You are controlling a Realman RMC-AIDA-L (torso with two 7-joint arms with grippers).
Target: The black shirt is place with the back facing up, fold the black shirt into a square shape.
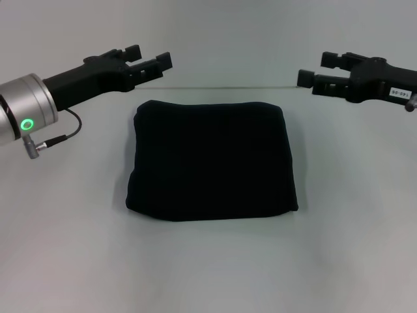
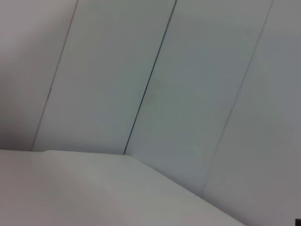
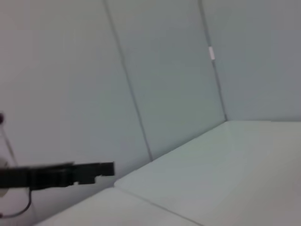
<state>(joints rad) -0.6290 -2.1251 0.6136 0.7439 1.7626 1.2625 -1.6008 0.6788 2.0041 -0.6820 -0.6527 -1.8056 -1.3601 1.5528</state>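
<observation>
in the head view the black shirt is lying in the middle of the white table, already folded into a compact, nearly square bundle with rounded corners and soft thick edges, no sleeve or neckline showing. the cloth is looking matte and plain, slightly puffed rather than pressed flat, its near edge bulging a little. the left gripper is hovering above the table beyond the shirt's far left corner, apart from the fabric, its jaws standing parted with nothing between them. the right gripper is hanging at the far right, well apart from the shirt; its fingers look spread and empty too. both arms are raised and clear of the cloth, but the folding is not finished, and they are about to come down to the bundle.

in the left wrist view only the pale table surface and the wall panels behind it are showing; neither the shirt nor any fingers are appearing.

in the right wrist view the same pale wall and table corner are showing, and the other arm's gripper is reaching in as a dark bar, farther off. the shirt is not appearing here.
</observation>
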